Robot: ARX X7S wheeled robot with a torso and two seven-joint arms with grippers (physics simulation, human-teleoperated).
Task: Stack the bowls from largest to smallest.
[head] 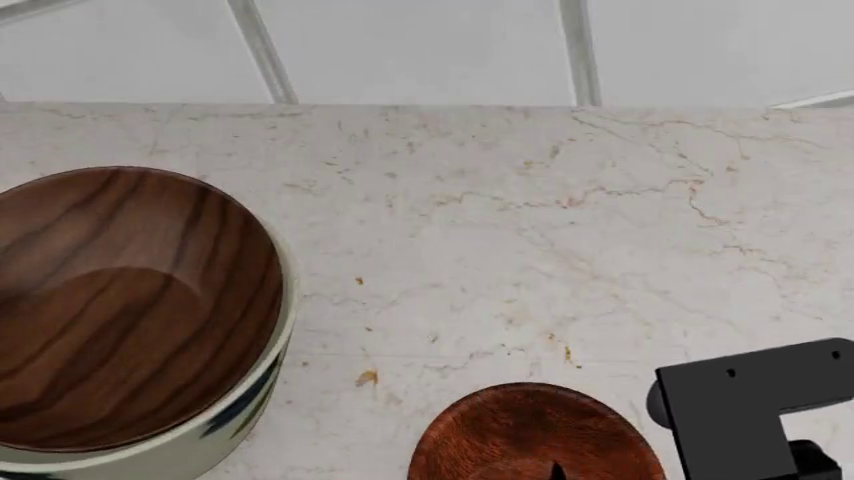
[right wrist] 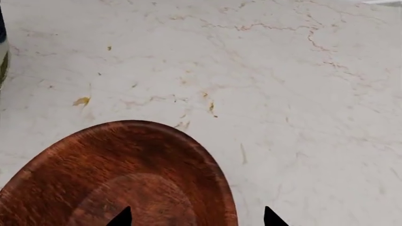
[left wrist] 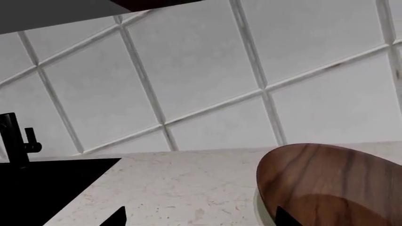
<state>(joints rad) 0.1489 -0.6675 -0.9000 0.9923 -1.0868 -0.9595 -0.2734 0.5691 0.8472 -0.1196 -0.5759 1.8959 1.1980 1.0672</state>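
At the head view's lower right, right arm (head: pixel 754 410) reaching in low over the marble desk (head: pixel 534 230), its right gripper (right wrist: pixel 196 217) spread apart with one fingertip (right wrist: pixel 120 217) over the inside of the reddish-brown bowl (head: pixel 534 435) and the other outside its rim, apparently straddling the wall though contact cannot be made out. Over on the left, striped dark-brown bowl (head: pixel 127 300) seated inside the cream bowl (head: pixel 220 425), well apart from the reddish-brown one. Seen from the left wrist, left gripper (left wrist: pixel 201 217) held open low over the desk just beside that stack, black sink (left wrist: pixel 37 188) and faucet (left wrist: pixel 12 139) beyond.
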